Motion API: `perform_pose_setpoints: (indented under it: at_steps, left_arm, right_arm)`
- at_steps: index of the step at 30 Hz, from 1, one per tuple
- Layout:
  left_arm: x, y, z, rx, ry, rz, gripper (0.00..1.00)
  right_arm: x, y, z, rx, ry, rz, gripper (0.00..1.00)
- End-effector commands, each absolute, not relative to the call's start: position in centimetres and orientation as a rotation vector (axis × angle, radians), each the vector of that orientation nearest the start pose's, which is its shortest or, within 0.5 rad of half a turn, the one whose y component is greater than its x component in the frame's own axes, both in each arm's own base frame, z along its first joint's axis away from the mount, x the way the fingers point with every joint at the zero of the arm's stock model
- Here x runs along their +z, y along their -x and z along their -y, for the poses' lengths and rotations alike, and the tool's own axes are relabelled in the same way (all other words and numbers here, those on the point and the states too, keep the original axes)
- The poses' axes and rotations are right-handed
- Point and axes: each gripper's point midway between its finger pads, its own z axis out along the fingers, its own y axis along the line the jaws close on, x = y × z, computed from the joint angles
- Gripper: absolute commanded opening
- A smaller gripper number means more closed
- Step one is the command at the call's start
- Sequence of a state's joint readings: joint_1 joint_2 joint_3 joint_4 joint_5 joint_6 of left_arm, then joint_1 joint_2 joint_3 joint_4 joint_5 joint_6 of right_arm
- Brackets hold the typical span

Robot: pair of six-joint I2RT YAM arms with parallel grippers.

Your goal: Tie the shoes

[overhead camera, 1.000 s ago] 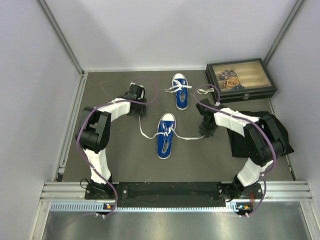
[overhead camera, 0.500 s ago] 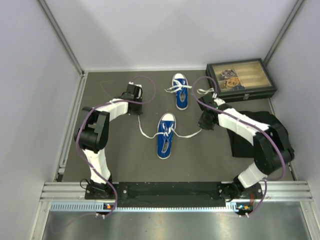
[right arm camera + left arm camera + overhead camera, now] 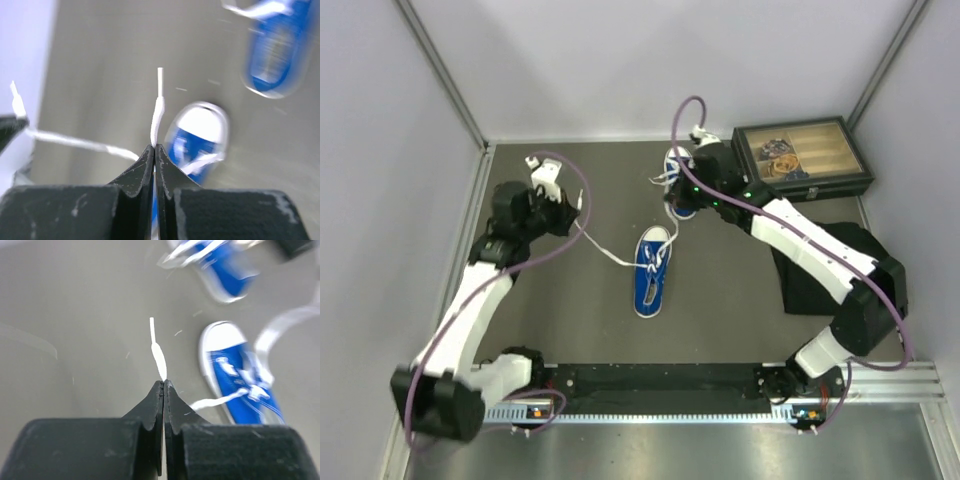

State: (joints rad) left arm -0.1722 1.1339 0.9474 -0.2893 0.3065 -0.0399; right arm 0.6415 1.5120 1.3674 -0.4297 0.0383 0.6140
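Laces up off the table (image 3: 570,300), one end in each grip! To cross them cleanly, I reckon both arms want even tension: taut strands, but no tugging that drags the light sneaker sideways. Left claw (image 3: 163,386) is clenched, jaws pressed flat on the left lace (image 3: 159,354), tip poking out past them. That strand slants down to the near shoe (image 3: 649,275), lying mid-table between the arms. Right claw (image 3: 154,149) is clamped just as tight on the right lace (image 3: 157,107), raised above the table. The far shoe (image 3: 274,50) lies beyond, blurred, its laces loose.
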Motion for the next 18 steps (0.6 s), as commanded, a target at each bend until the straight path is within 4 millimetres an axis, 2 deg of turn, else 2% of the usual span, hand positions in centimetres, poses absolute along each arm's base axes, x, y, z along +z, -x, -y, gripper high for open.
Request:
perform_pose_setpoints:
  at_steps: [1, 2, 3, 4, 6, 7, 8, 10, 11, 14, 15, 17, 18]
  left_arm:
    - [24.8, -27.3, 13.5, -0.543, -0.647, -1.816, 0.0]
    - [25.3, -26.3, 13.5, -0.546, -0.668, -1.782, 0.0]
    - [25.1, -25.2, 13.6, -0.554, -0.692, -1.761, 0.0]
    - [26.3, -23.1, 14.1, -0.577, -0.761, -1.68, 0.0]
    - [26.6, -21.0, 14.6, -0.608, -0.832, -1.614, 0.0]
    - [27.6, -19.6, 14.9, -0.609, -0.886, -1.535, 0.0]
    - [27.4, -18.0, 15.5, -0.662, -0.942, -1.512, 0.0]
    - [27.7, -16.4, 15.8, -0.679, -1.006, -1.46, 0.0]
    - [27.4, -15.5, 15.9, -0.709, -1.021, -1.475, 0.0]
    - [26.5, -14.3, 15.8, -0.738, -1.073, -1.516, 0.0]
    - [26.4, -14.0, 15.9, -0.752, -1.087, -1.517, 0.0]
    - [26.2, -13.7, 15.9, -0.761, -1.107, -1.521, 0.0]
    - [26.0, -13.6, 15.9, -0.767, -1.109, -1.529, 0.0]
  right_arm:
    - [26.4, -34.2, -36.3, 0.902, 0.276, -2.136, 0.0]
    - [26.4, -34.0, -37.2, 0.922, 0.292, -2.136, 0.0]
    - [27.3, -34.1, -38.4, 0.949, 0.304, -2.114, 0.0]
    - [27.4, -33.7, -39.5, 0.982, 0.332, -2.112, 0.0]
    - [26.9, -33.0, -42.2, 1.025, 0.372, -2.117, 0.0]
    - [26.9, -32.5, -43.2, 1.068, 0.387, -2.121, 0.0]
    - [26.2, -32.0, -44.8, 1.096, 0.414, -2.133, 0.0]
    - [25.8, -31.0, -46.6, 1.164, 0.445, -2.136, 0.0]
    - [24.9, -30.2, -48.0, 1.185, 0.471, -2.152, 0.0]
    - [23.8, -29.1, -49.8, 1.243, 0.509, -2.174, 0.0]
    - [22.5, -28.4, -50.6, 1.251, 0.529, -2.202, 0.0]
    - [21.4, -28.0, -51.1, 1.271, 0.532, -2.231, 0.0]
    - [20.7, -27.7, -51.3, 1.283, 0.541, -2.25, 0.11]
